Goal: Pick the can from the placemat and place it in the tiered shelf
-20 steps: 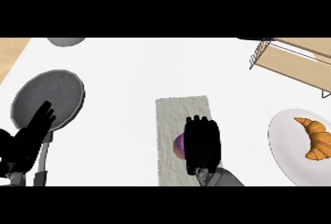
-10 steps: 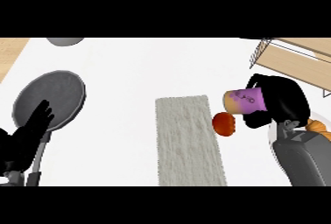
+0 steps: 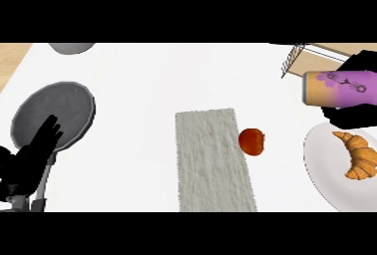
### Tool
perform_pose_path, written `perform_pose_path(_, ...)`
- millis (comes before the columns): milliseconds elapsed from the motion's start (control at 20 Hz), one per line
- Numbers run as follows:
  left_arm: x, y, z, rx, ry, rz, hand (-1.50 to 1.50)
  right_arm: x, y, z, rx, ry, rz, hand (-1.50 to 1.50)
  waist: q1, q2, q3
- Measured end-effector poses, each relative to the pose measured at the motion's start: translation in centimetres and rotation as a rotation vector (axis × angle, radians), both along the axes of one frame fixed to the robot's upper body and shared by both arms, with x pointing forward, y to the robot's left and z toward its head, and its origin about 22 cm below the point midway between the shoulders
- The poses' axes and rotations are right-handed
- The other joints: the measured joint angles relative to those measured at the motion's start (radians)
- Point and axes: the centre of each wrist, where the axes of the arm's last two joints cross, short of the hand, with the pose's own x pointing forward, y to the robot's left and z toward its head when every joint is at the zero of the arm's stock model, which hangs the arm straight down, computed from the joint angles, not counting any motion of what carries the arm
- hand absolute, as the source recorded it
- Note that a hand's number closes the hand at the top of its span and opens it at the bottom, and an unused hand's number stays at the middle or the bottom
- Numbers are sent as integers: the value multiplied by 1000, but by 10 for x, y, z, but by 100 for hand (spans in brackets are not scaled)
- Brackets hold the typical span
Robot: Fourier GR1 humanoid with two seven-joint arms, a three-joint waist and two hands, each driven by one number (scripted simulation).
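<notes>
I look down on a white bench [image 3: 162, 74], smooth and evenly lit. At my upper left, a strip of pale wood [image 3: 9, 57] borders its edge.

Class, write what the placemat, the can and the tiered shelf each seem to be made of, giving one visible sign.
Placemat: probably woven fabric, matte; grey speckled weave texture.
Can: likely metal with a printed purple-and-orange label, smooth.
Tiered shelf: seemingly pale wood boards in thin dark wire framing; only a corner shows.
</notes>
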Motion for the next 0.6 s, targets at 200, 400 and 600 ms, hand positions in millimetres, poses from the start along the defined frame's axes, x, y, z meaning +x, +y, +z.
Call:
perform_pose_path(200,2,9,1,2,2,7,0,-19,-15,37,94,-82,-28,150,0,0,0)
perform_pose_path(400,3,4,3,3,-3,1,0,-40,-30,73,122,-147,-49,150,3,0,0)
perform_pose_path(600,-1,2,0,-2,-3,-11,0,-42,-35,102,145,-211,-79,150,12,2,0)
